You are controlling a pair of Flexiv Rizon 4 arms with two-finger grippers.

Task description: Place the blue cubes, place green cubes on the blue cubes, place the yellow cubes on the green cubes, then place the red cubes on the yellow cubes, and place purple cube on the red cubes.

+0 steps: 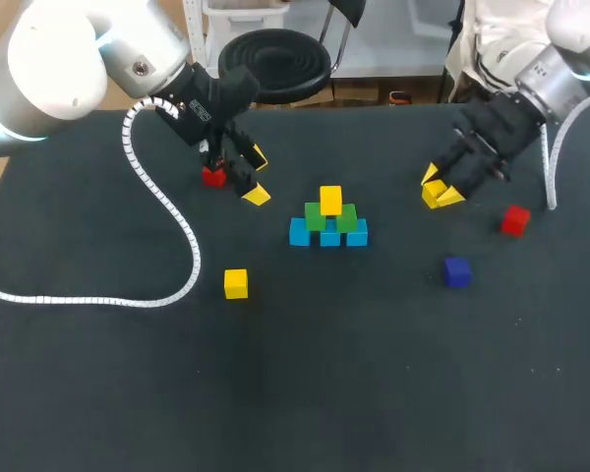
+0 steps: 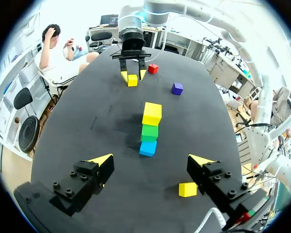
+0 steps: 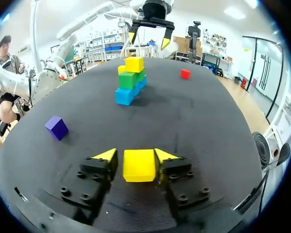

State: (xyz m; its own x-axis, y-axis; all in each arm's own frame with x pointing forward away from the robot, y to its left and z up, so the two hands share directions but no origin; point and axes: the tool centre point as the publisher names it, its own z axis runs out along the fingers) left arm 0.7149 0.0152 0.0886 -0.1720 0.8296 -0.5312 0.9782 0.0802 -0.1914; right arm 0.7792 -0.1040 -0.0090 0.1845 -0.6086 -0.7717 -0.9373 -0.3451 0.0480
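A pyramid stands mid-table: a row of blue cubes, two green cubes on them and one yellow cube on top. My right gripper is low at the table to the pyramid's right. Its fingers are closing at both sides of a second yellow cube, which rests on the cloth. My left gripper hangs open and empty to the left of the pyramid, with a red cube just behind it. A third yellow cube lies loose at front left. Another red cube and the purple cube lie on the right.
The black table cloth spreads wide in front of the pyramid. My left arm's white cable loops across the table's left side. In the left wrist view the loose yellow cube lies beside one finger.
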